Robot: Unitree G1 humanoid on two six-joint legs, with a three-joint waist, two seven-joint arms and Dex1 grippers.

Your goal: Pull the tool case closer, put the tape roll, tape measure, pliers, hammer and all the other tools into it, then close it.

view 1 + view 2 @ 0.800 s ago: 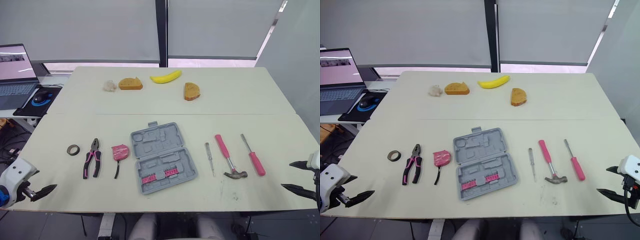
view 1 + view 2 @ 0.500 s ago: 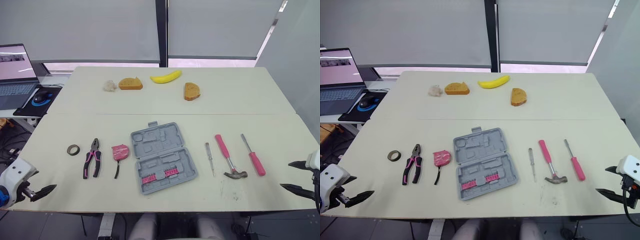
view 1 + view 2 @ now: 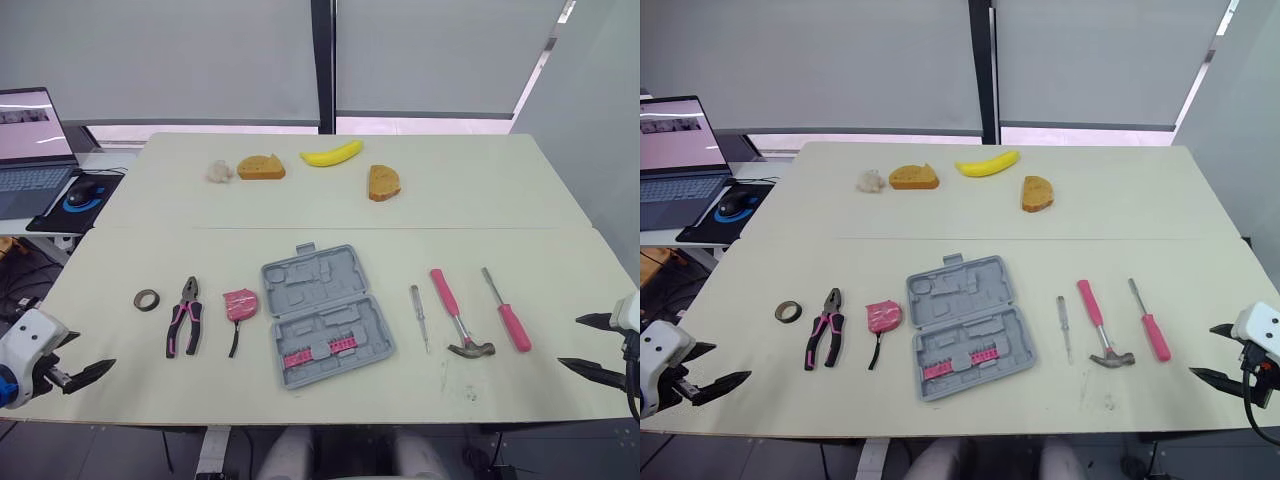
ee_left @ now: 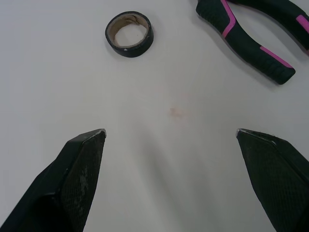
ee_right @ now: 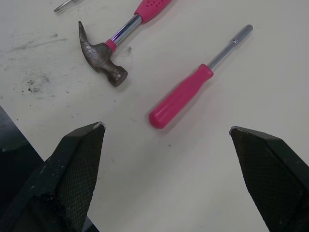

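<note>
Two empty end effectors, one open case, six loose tools.
At the near edge of the pale surface [image 3: 300, 210], the left end effector [image 4: 171, 131] and right end effector [image 5: 166, 126] both hover spread wide. Mid-surface lies one open grey plastic tool case [image 3: 325, 315]; to its left are one black tape roll [image 3: 147, 298], one pair of pink-and-black pliers [image 3: 184, 318] and one pink tape measure [image 3: 239, 304]. To its right are one thin metal driver [image 3: 418, 317], one pink-handled hammer [image 3: 455, 315] and one pink-handled screwdriver [image 3: 505, 310]. Farther off lie two bread slices [image 3: 261, 167], one yellow banana [image 3: 332, 154] and one white lump [image 3: 219, 171].
</note>
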